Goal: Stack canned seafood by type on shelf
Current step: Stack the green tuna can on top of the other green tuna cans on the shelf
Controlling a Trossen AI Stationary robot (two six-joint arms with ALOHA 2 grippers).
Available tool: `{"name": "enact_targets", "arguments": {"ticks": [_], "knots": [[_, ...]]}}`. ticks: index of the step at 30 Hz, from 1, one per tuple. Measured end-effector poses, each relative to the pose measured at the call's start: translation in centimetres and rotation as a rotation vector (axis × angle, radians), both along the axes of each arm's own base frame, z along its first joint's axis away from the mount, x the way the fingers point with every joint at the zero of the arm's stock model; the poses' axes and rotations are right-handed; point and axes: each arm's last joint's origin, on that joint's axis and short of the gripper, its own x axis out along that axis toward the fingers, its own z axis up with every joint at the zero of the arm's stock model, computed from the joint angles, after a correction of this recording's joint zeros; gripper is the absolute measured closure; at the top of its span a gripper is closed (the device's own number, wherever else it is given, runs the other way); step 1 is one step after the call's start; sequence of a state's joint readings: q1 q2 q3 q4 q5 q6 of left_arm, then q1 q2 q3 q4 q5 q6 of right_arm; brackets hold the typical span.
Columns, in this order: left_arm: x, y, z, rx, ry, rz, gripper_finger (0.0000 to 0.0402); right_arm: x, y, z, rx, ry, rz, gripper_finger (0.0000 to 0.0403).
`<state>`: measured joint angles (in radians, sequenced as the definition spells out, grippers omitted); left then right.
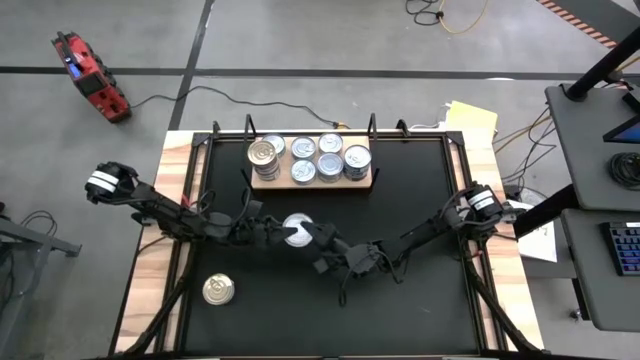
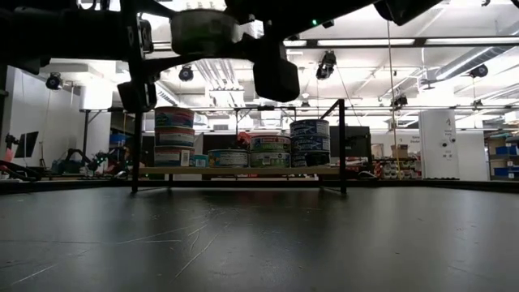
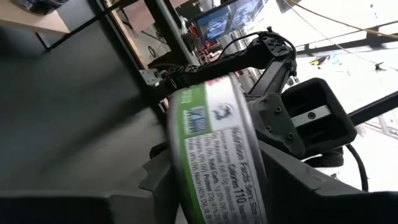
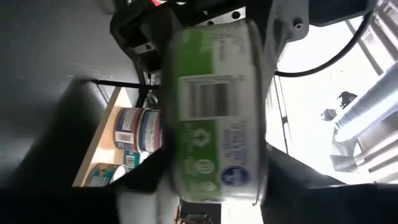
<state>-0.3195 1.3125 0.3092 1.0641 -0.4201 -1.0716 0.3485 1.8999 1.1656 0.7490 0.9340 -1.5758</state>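
Above mid-table, left gripper (image 1: 283, 233) and right gripper (image 1: 318, 236) both clamp 1 green-labelled can (image 1: 297, 229), apparently a handover; 1 gold can (image 1: 218, 290) waits, well apart from the shelf (image 1: 310, 181).

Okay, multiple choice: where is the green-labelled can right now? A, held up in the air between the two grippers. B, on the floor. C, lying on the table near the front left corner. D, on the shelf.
A: the green-labelled can is off the table, between the left gripper and the right gripper, over the middle of the table.
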Motion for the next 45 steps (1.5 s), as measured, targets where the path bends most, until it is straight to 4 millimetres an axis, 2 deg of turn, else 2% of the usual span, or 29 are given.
{"name": "enact_targets", "arguments": {"ticks": [3, 11, 17, 21, 26, 30, 33, 38, 45], "knots": [[0.0, 0.0, 0.1, 0.012, -0.003, -0.003, 0.0203, 0.0, 0.0, 0.0, -0.007, 0.008, 0.001, 0.0273], [-0.2, 0.4, 0.6, 0.178, -0.01, 0.018, 0.0124, -0.2, -0.3, 0.4, 0.014, -0.021, -0.051, 0.0273], [-0.4, 1.2, 1.8, 0.259, -0.052, 0.067, 0.0104, -0.4, -0.8, 1.8, 0.031, -0.066, -0.082, 0.0268], [-0.8, 1.7, 2.6, 0.307, -0.08, 0.101, 0.0102, -0.7, -2.0, 3.1, 0.057, -0.106, -0.109, 0.0272], [-1.4, 2.1, 3.8, 0.361, -0.123, 0.141, 0.0102, -1.0, -4.5, 4.9, 0.115, -0.165, -0.168, 0.0272], [-1.8, 2.5, 4.4, 0.438, -0.121, 0.201, 0.0102, -1.2, -7.2, 5.5, 0.184, -0.172, -0.221, 0.0272], [-2.2, 2.8, 4.9, 0.506, -0.115, 0.254, 0.0102, -1.4, -9.5, 5.3, 0.253, -0.164, -0.287, 0.0272], [-3.0, 3.2, 5.5, 0.577, -0.09, 0.278, 0.0102, -2.1, -12.9, 3.9, 0.416, -0.103, -0.346, 0.0272], [-4.1, 4.0, 5.5, 0.644, 0.023, 0.279, 0.0102, -2.6, -15.7, 2.7, 0.454, -0.049, -0.455, 0.0271]]}}
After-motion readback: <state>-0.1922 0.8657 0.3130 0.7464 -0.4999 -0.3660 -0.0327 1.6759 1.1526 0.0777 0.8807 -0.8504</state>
